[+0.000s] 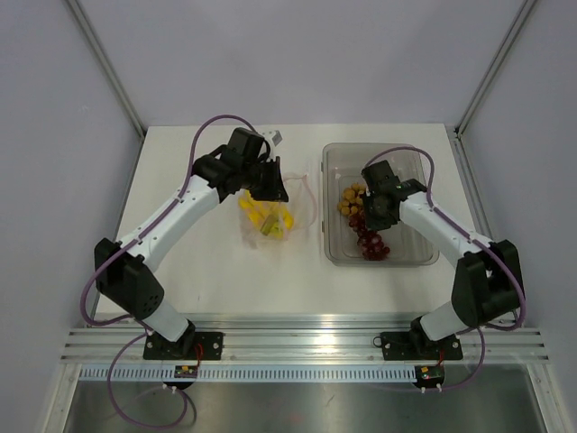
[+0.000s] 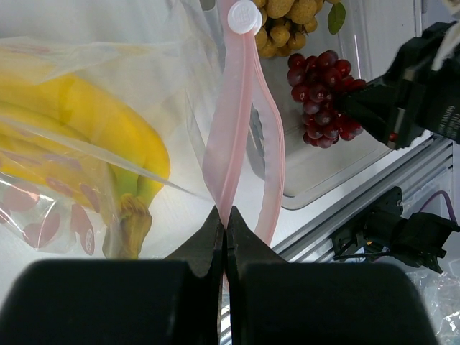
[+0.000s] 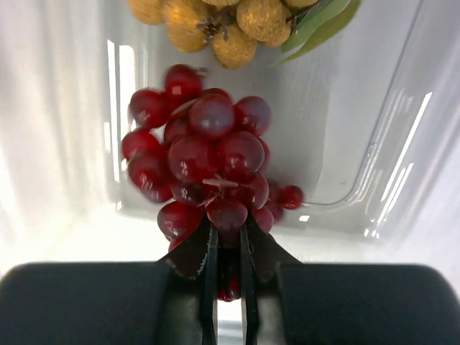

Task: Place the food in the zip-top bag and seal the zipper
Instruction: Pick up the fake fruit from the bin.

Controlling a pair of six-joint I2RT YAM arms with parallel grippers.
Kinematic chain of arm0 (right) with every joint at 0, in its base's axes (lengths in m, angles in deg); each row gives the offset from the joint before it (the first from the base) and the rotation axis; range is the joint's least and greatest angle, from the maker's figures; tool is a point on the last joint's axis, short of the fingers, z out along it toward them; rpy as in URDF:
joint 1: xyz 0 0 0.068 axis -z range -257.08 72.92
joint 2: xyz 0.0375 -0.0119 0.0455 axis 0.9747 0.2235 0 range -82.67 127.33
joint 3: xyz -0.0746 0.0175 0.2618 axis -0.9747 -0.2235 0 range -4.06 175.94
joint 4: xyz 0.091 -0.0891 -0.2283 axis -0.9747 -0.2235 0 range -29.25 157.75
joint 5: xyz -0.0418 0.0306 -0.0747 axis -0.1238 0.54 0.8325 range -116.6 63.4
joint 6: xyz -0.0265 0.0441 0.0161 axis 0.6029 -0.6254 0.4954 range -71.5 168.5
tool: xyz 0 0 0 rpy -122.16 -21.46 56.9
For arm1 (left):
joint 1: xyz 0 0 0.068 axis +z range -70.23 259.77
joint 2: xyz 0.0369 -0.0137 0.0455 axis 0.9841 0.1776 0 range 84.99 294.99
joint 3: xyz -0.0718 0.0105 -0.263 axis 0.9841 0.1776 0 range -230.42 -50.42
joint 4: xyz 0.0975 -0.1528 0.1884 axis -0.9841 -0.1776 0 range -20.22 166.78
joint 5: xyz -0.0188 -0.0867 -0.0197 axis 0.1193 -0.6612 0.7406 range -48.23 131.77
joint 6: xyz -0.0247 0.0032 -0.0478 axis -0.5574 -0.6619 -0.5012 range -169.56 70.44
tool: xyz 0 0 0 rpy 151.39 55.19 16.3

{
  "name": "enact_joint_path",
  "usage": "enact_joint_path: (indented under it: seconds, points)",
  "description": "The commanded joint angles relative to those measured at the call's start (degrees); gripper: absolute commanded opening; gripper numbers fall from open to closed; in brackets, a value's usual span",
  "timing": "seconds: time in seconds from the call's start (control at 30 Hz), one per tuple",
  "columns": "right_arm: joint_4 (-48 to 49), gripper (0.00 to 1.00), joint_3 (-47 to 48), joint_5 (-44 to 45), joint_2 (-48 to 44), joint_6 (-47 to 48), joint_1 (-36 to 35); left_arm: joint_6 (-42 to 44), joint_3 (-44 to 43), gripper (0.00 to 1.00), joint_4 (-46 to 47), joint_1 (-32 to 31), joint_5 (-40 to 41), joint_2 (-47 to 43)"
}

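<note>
Your right gripper (image 3: 228, 231) pinches bunch of dark red grapes (image 3: 208, 154) in rigid clear tray (image 3: 374, 144), right; clear pink-dotted zip-top bag (image 2: 50, 215) lies left, left gripper (image 2: 225, 215) clamped on its pink zipper strip (image 2: 233, 122).

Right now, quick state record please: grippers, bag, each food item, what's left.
left gripper: shut on the zipper of the zip-top bag
right gripper: closed on the lower end of the grapes
bananas: inside the bag
tan round fruits: in the tray, next to the grapes
bag mouth: open, zipper strips apart
remaining: grapes and tan round fruits into the bag, then seal
</note>
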Motion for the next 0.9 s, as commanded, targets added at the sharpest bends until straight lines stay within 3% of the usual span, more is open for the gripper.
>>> enact_joint_path:
  seconds: [0.0, 0.37, 0.87]
  points:
    - [-1.73, 0.06, 3.49, -0.74, -5.9, -0.13, -0.48, -0.83, -2.45, 0.0, 3.03, -0.66, -1.48, 0.62]
    - [-3.32, 0.06, 17.45, -3.81, -13.73, -3.46, -0.57, -2.15, -4.12, 0.0, 4.26, -0.84, -2.18, 2.02]
    - [17.59, 0.06, 26.52, -16.47, -10.23, -17.17, -0.92, -4.7, -8.87, 0.0, 4.7, -1.45, -4.12, 4.84]
